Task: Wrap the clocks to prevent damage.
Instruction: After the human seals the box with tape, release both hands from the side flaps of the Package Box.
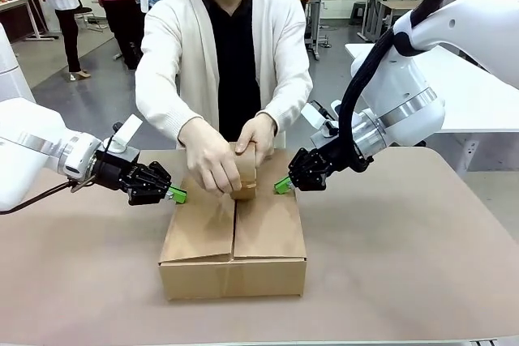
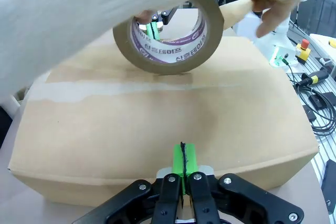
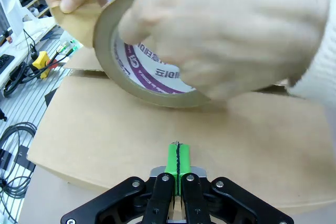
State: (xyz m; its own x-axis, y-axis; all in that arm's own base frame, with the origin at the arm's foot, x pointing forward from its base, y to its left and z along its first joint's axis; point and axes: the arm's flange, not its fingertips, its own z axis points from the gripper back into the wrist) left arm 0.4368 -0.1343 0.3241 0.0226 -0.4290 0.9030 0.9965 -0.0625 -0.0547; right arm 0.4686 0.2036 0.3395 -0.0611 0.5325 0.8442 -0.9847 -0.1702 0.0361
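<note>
The clocks are hidden from view. A closed brown cardboard box [image 1: 233, 241] lies on the table in front of a person. The person's hands [image 1: 209, 155] hold a brown tape roll [image 1: 244, 174] upright on the far end of the box's top seam. My left gripper [image 1: 177, 194] is shut, its green tips against the box's upper left edge [image 2: 157, 114]. From the opposite side, my right gripper [image 1: 282, 186] is also shut and touches the upper right edge [image 3: 157, 129]. Both wrist views show the tape roll [image 2: 168, 40] [image 3: 152, 72] just beyond the shut pads [image 2: 183, 158] [image 3: 178, 158].
The brown table [image 1: 405, 265] has free room left, right and in front of the box. A white table [image 1: 478, 95] stands behind my right arm. Cables and a yellow switch box [image 3: 41, 60] lie off the table's side.
</note>
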